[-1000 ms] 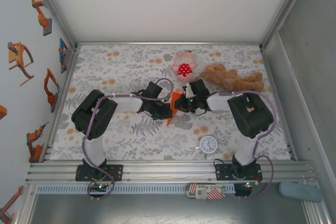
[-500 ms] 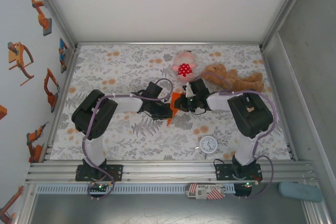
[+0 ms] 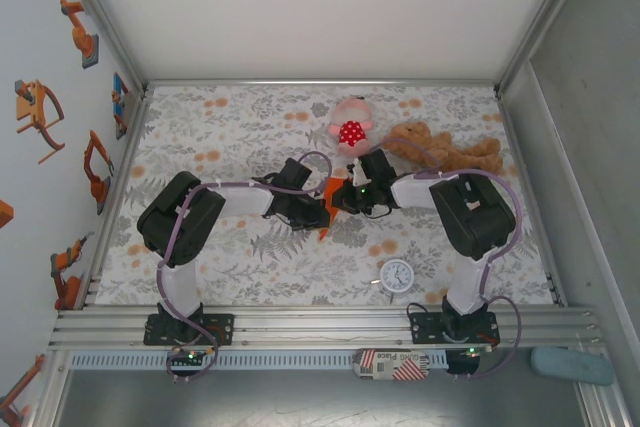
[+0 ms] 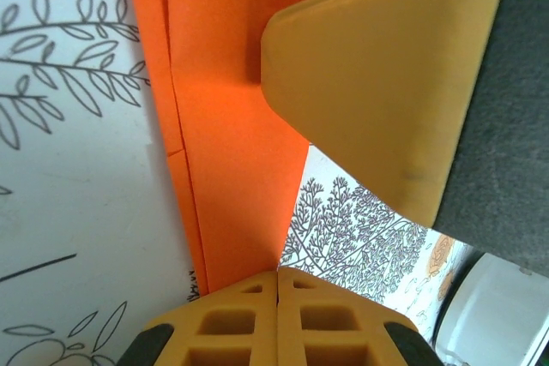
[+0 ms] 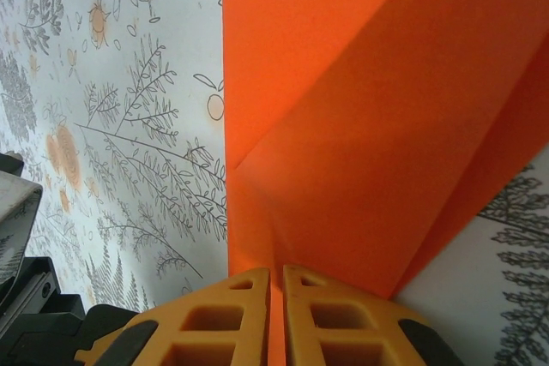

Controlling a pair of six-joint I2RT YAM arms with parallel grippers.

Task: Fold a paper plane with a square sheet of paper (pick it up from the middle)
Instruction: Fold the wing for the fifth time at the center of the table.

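Clamped jaws are doing the work at the centre of the overhead frame: the left claw (image 3: 324, 213) is pinching the orange paper (image 3: 331, 188) from one side and the right claw (image 3: 346, 199) is biting it from the other, so the two are meeting almost tip to tip. Around them the flowered table (image 3: 230, 117) is taking up the middle of that frame, with the brown teddy bear (image 3: 445, 152) lying at upper right, the pink spotted toy (image 3: 350, 127) sitting just above the claws, and the small white clock (image 3: 397, 275) resting at lower right, all apart from the paper. At the bottom of the left wrist frame the left claw (image 4: 277, 297) is pressing its pads together on the narrow end of the folded paper (image 4: 232, 126), while a yellow finger (image 4: 377, 83) of the other claw is lying over it at upper right. At the bottom of the right wrist frame the right claw (image 5: 276, 297) is gripping a thin orange edge where creases are running together. Holding from both sides is probably keeping the layers aligned for the next fold; whether the paper is lifted off the table I cannot tell.
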